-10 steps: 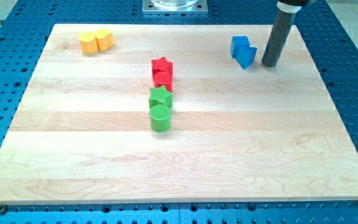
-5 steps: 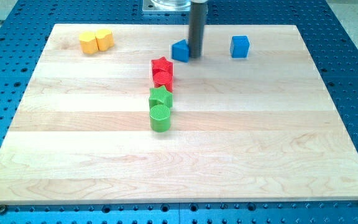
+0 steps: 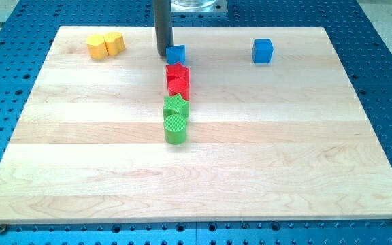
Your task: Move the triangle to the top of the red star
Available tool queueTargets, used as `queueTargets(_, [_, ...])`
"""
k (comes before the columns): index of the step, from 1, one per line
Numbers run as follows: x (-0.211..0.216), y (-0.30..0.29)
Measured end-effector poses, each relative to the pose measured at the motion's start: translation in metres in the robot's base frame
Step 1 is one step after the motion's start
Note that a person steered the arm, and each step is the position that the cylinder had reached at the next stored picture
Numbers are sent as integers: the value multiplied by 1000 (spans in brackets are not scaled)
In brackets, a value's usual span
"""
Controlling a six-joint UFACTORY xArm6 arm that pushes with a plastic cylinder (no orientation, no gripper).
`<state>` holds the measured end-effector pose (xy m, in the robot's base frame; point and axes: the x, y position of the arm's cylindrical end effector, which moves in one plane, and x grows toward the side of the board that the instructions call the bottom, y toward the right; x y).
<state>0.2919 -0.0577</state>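
With the small blue triangle block already sitting just above the red star block on the pale wooden worktop, my tip, a pincerless bare rod touching its left side, needs only gentle nudges.

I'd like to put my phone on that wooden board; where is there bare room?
The whole lower half below the green cylinder is free, as are the stretches left and right of the central column. It is crowded where my tip meets the blue triangle, red star and green star.
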Motion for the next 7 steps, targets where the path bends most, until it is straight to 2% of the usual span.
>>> queueTargets(1, [15,26])
queueTargets(2, [8,37])
queueTargets(4, [-1,102])
queueTargets(5, [68,119])
queueTargets(6, [94,119])
queueTargets(7, [78,119])
